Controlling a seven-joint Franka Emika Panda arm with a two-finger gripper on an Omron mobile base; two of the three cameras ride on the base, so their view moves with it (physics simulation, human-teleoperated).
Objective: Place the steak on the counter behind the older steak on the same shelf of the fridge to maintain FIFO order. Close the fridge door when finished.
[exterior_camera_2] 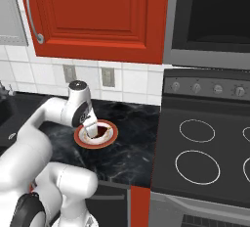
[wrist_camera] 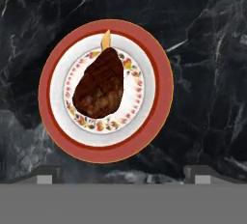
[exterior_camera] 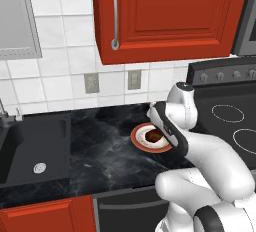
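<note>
Gripper above the plated steak, jaws wide open, nothing held.

Near: gripper (wrist_camera: pixel 123 179) tips spread at 6 o'clock in the hand view, both clear of the plate (wrist_camera: pixel 55 61). Steak (wrist_camera: pixel 100 87) lies mid-plate, narrow end toward 12 o'clock, on the counter (wrist_camera: pixel 207 49) beside the stove (exterior_camera_2: pixel 210 143). Risks, my read: steak sits slightly toward 10 o'clock of gripper centre, so a straight drop could clip the plate rim or pinch off-centre; glossy meat may slip; plate could skid on contact.
</note>
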